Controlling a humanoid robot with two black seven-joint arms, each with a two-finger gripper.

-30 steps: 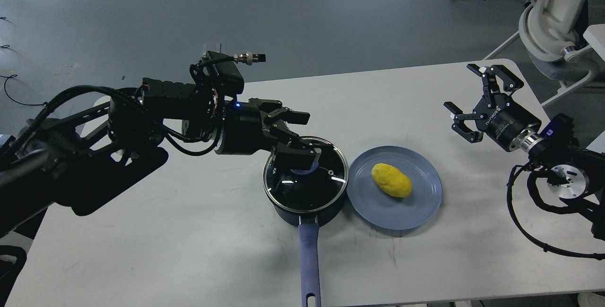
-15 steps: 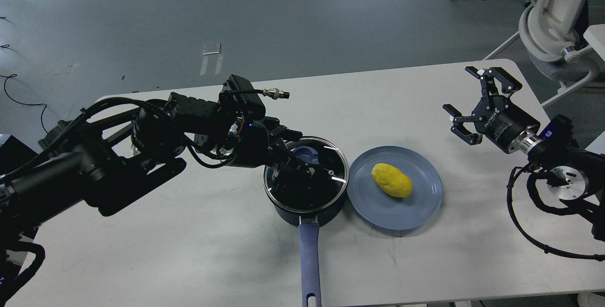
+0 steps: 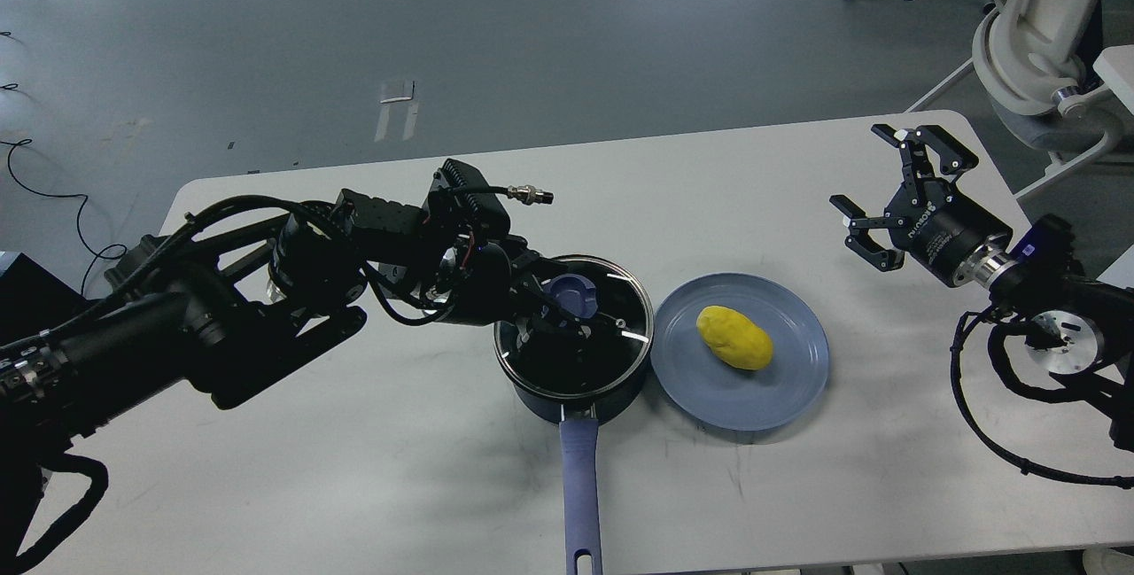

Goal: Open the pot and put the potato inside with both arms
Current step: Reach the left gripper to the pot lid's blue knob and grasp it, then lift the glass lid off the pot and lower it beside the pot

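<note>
The dark navy pot (image 3: pixel 542 401) stands at the table's middle with its glass lid (image 3: pixel 620 305) on and its long blue-purple handle (image 3: pixel 580 486) pointing toward me. My left gripper (image 3: pixel 556 307) is low over the lid, right at the blue knob (image 3: pixel 573 295). Its dark fingers blend into the black pot, so I cannot tell if they grip the knob. The yellow potato (image 3: pixel 733 338) lies on a blue-grey plate (image 3: pixel 762 398) just right of the pot. My right gripper (image 3: pixel 864 169) is open and empty, held above the table right of the plate.
The white table (image 3: pixel 372 469) carries only the pot and plate. A white chair or machine base (image 3: pixel 1036 34) stands beyond the table's far right corner. My right arm's cables (image 3: pixel 983 433) lie along the right edge.
My left arm has dropped and drawn in, bringing its gripper from above the lid down to the knob. The right gripper, pot, lid and potato have barely moved.
</note>
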